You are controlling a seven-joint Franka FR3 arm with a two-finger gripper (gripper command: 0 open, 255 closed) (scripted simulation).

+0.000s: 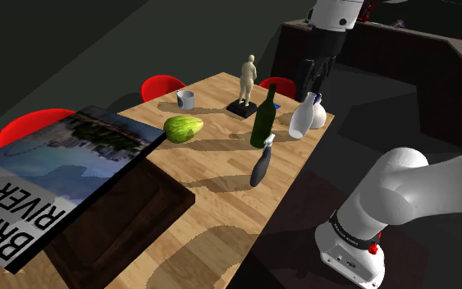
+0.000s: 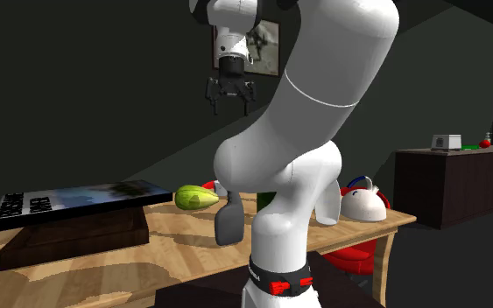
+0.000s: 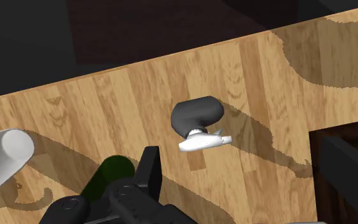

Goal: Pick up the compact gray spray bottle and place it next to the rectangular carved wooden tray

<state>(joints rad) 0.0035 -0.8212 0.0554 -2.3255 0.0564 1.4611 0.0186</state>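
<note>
Spray bottle (image 1: pixel 261 164): dark gray body, white nozzle. It stands on the wooden worktop (image 1: pixel 212 176) near the edge on the stand's side, just beside a green bottle (image 1: pixel 263 113). A white vase and a white kettle are a little further along.

We see the gripper (image 2: pixel 230 105) high above the worktop, released, its 2 fingers apart and grasping nothing.

The dark tray (image 1: pixel 130 230) is well apart toward the shoulder view's lower left, with a big book (image 1: pixel 65 176) lying on it.

Risks, as we judge them:
- On the way down a finger could clip the green bottle and topple it.
- A glancing touch could tip the spray bottle off the near edge.
- A grasp on the narrow nozzle may slip.
- At placement the book's edge could get bumped.
</note>
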